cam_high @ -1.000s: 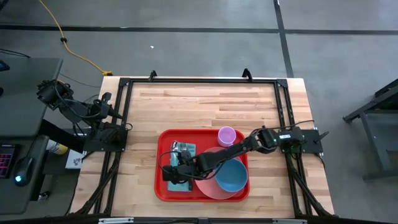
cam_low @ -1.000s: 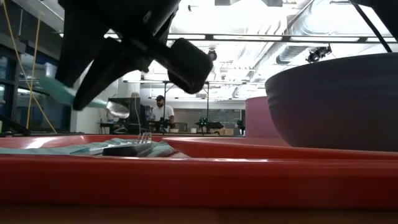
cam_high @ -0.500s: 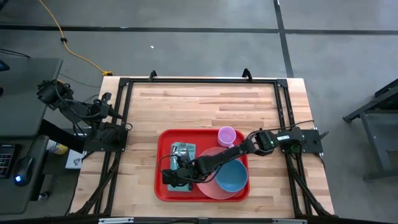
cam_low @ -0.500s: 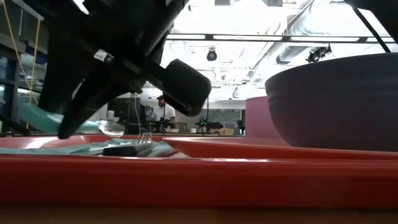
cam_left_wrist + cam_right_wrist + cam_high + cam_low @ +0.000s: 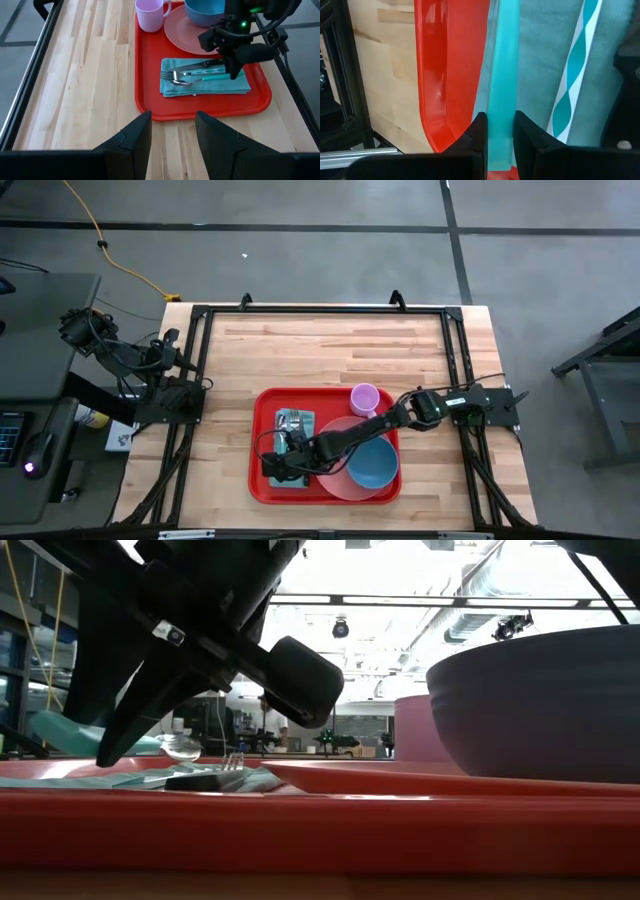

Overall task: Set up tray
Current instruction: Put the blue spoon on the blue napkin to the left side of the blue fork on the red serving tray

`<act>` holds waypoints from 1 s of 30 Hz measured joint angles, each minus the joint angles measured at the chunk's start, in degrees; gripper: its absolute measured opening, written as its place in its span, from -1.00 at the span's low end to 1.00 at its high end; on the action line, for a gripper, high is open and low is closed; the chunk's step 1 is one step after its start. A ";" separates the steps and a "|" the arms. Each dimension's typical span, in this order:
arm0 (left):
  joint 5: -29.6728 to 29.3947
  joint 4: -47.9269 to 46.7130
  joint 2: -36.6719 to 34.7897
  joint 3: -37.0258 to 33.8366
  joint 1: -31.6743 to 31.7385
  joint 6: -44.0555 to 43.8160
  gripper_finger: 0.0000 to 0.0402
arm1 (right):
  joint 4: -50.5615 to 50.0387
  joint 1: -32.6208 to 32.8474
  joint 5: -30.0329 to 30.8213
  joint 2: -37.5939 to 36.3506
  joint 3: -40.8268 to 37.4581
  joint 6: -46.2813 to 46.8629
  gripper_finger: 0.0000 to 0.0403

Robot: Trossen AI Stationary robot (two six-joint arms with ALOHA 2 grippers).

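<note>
The red tray [image 5: 262, 492] lies on the wooden table, toward its near edge. On it, a teal napkin [image 5: 200, 89] carries a fork [image 5: 169, 75] and a knife [image 5: 200, 64]. My right gripper [image 5: 285, 465] reaches in from the right and is shut on a teal-handled spoon [image 5: 192, 81], low over the napkin beside the fork. A pink plate [image 5: 340, 478] with a blue bowl [image 5: 375, 465] and a pink cup [image 5: 364, 397] stand on the tray's right part. My left gripper [image 5: 172, 135] waits open over the table's left edge. My right gripper pinches the spoon's teal handle [image 5: 500, 112] between its two fingers [image 5: 478, 131], near the handle's free end at the near side of the napkin. The fingers slant down from the table's right. The spoon is almost level, its bowl [image 5: 181, 747] pointing far; whether it rests on the napkin I cannot tell.
The tray's raised rim [image 5: 432, 100] runs just left of the napkin. Bare wood lies left of the tray [image 5: 85, 85] and across the table's far half [image 5: 330, 340]. A black frame [image 5: 200, 360] edges the table.
My right gripper has come down toward the napkin with the spoon, still shut on its handle. The spoon has sunk a little, to just over the napkin, and for the last half second it has kept still.
</note>
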 joint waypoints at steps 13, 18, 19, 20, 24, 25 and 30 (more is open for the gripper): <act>0.02 -0.03 0.00 -0.01 0.00 0.15 -0.10 | 0.10 -0.03 0.67 0.00 0.00 -0.45 -0.68; 0.04 -0.04 0.00 0.00 0.00 0.15 -0.10 | 1.71 -0.03 1.13 0.00 0.02 -1.07 -0.66; 0.04 -0.04 0.00 0.00 0.00 0.13 -0.10 | 1.77 -0.03 1.36 0.00 0.02 -1.18 -0.65; 0.04 -0.04 0.00 0.00 0.00 0.15 -0.10 | 1.74 -0.03 1.58 0.00 0.02 -1.21 -0.63; 0.15 -0.05 0.00 -0.02 -0.01 0.15 -0.10 | 1.73 -0.03 2.12 0.00 0.02 -1.12 -0.60; 0.21 -0.06 0.00 -0.01 -0.02 0.15 -0.10 | 1.70 -0.03 2.10 0.00 0.02 -0.91 -0.60; 0.37 -0.07 0.00 0.00 0.00 0.15 -0.10 | 2.04 -0.03 2.45 0.00 0.02 -0.97 -0.65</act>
